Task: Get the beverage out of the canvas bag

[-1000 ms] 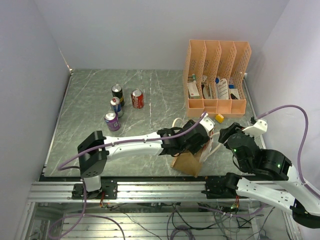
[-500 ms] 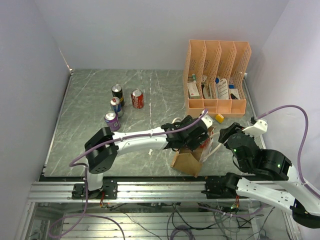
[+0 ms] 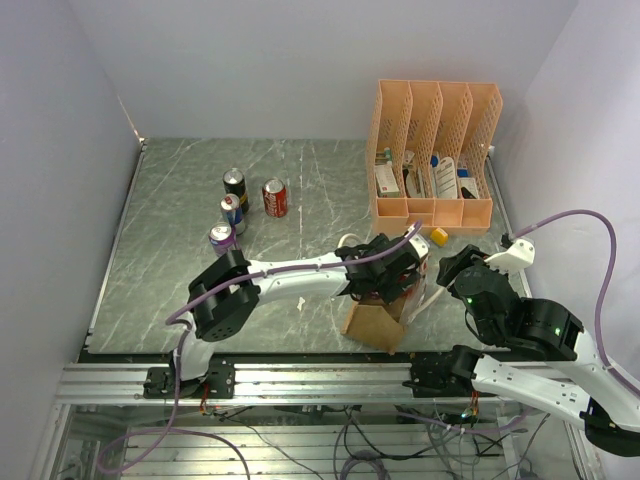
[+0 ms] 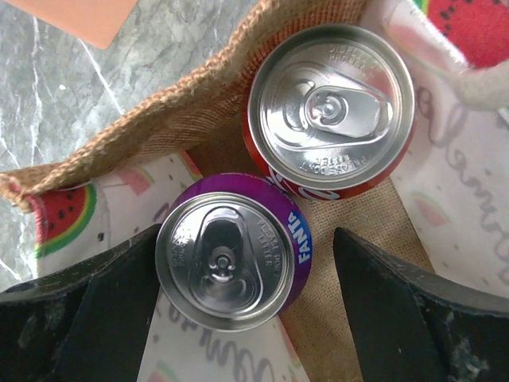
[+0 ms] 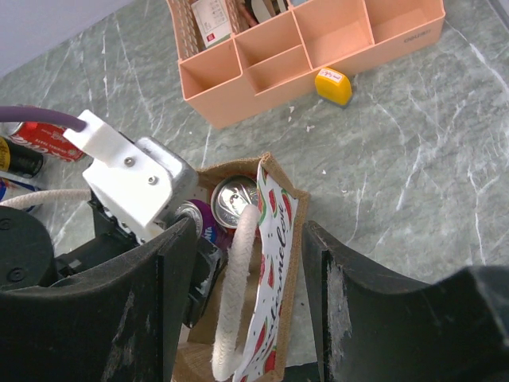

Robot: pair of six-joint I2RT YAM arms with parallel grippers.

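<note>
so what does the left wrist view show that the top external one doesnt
Only the left wrist: a purple Fanta can and a red can upright inside the canvas bag, the left fingers open either side of the purple one. Only the top external: four cans standing on the table, a small yellow object, the right arm. Both: the canvas bag and the grey marble table.

Left end effector (image 4: 248, 274) points down, jaws wide; right end effector (image 5: 246, 267) also parted.

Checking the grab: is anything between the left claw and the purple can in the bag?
Nothing visible. The open left claw straddles the purple can; the red can stands beside it, outside the gap.
</note>
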